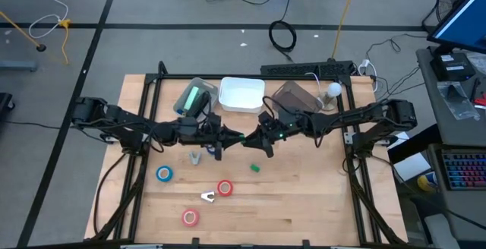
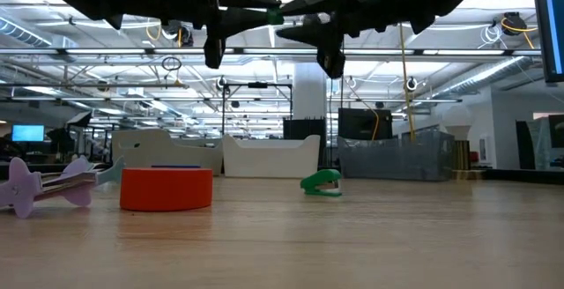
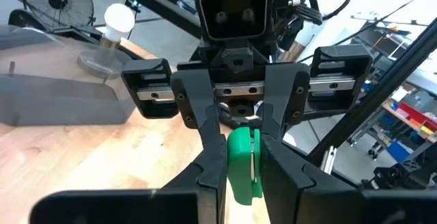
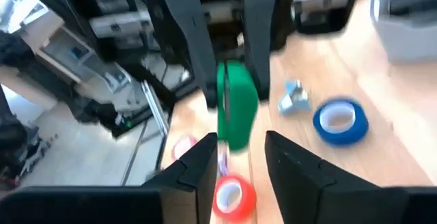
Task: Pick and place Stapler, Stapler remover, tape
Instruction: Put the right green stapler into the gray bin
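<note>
While both grippers are meeting mid-air, left gripper (image 1: 226, 136) is clamping a green stapler (image 3: 242, 164); right gripper (image 1: 254, 140) fingers are spread; tape rolls (image 1: 224, 188) are waiting toward 6 o'clock.

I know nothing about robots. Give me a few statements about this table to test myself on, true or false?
1. The left gripper and right gripper meet above the table at a green item. True.
2. The blue tape roll is stacked on a red one. False: it lies apart from both red tape rolls.
3. The white bin is full of tape. False: it looks empty.
4. A small green stapler sits on the table. True.
</note>
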`<action>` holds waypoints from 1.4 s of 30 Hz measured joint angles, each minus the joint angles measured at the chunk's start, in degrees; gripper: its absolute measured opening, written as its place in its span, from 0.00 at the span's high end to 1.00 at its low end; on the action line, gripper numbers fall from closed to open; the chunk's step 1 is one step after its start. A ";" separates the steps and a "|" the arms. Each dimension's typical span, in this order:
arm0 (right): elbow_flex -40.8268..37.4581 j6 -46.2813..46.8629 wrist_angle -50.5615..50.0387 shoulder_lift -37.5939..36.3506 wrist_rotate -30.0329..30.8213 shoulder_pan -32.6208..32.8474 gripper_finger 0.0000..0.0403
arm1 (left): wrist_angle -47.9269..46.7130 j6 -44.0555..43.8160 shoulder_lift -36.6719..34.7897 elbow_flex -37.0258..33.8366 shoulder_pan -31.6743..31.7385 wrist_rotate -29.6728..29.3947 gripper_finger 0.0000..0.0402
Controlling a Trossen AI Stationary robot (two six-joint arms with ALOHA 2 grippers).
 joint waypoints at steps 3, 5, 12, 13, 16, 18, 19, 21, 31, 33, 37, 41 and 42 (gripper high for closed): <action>-0.02 0.00 -4.91 0.02 -1.78 -0.04 0.67 | -2.02 -0.20 0.00 0.00 0.38 0.22 0.83; -0.04 0.26 -7.68 0.04 -2.21 -0.04 0.65 | -3.36 -0.20 0.00 0.00 0.71 0.22 0.82; -0.02 0.44 -13.50 0.00 -6.10 -0.04 0.63 | -9.51 0.71 -0.32 0.00 3.09 0.17 0.81; -0.04 0.45 -14.06 0.00 -6.87 -0.04 0.63 | -11.25 0.75 -0.80 0.00 3.78 0.10 0.81; -0.04 0.37 -14.91 0.00 -8.55 -0.02 0.64 | -16.94 1.68 -2.51 0.00 6.11 -0.04 0.81; -0.04 0.31 -15.05 0.00 -9.76 -0.02 0.65 | -22.46 2.87 -4.54 -0.04 7.95 -0.43 0.81; -0.04 0.27 -15.21 0.00 -9.87 -0.02 0.65 | -24.28 3.65 -5.59 -0.04 8.97 -0.96 0.81; -0.04 0.52 -15.88 0.00 -9.92 -0.02 0.65 | -28.99 5.33 -8.35 0.04 11.05 -2.33 0.81; -0.04 1.44 -16.84 0.00 -9.96 -0.02 0.63 | -64.88 12.76 -16.27 8.03 23.46 -15.42 0.81; -0.04 1.44 -16.76 0.00 -9.94 -0.02 0.64 | -69.41 14.23 -15.64 10.22 26.79 -16.28 0.80; -0.04 1.50 -16.64 0.00 -9.94 -0.02 0.64 | -71.21 16.46 -13.33 12.21 33.08 -15.04 0.80; -0.04 1.53 -16.40 0.00 -9.93 -0.02 0.64 | -69.07 19.72 -9.70 12.68 37.75 -11.89 0.80; -0.04 1.53 -16.34 0.00 -9.93 -0.02 0.64 | -68.55 20.66 -8.62 12.67 38.72 -10.99 0.80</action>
